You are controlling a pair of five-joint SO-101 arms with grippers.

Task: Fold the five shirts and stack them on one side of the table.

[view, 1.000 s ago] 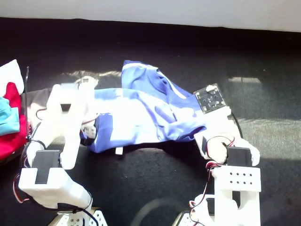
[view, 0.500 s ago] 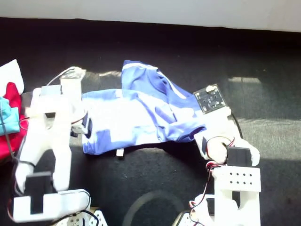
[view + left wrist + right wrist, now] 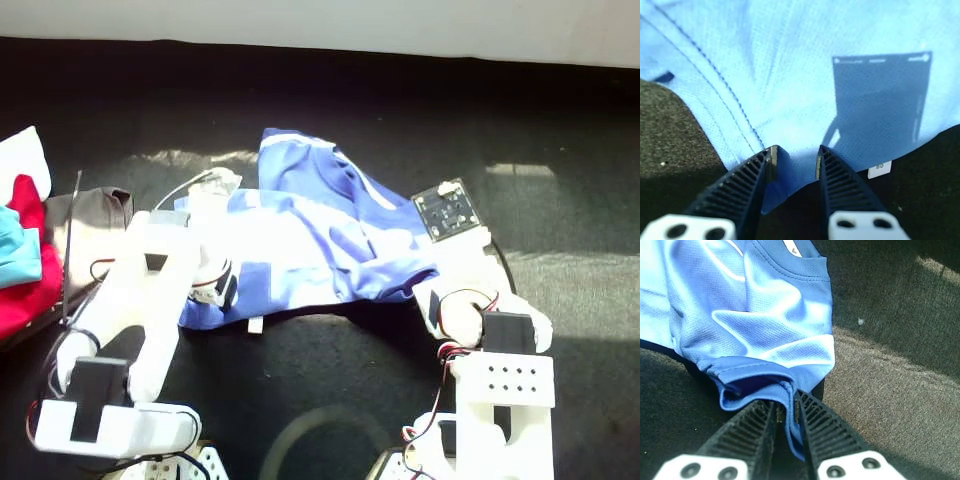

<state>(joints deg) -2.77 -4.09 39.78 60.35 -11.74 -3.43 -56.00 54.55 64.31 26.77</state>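
Table [image 3: 330, 100]: left hand [image 3: 795, 156] moved onto blue shirt [image 3: 310, 235].

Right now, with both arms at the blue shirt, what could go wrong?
The left end effector is open over just the hem of the blue shirt, so closing may catch too little and slip. The right end effector pinches a bunched fold; pulling could drag the shirt crumpled rather than flat.

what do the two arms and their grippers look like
Both arms, left arm and right arm, are blocky white plastic with black servo motors and thin red, black and white cables. The left gripper and right gripper have black ribbed fingers on white mounts with round holes.
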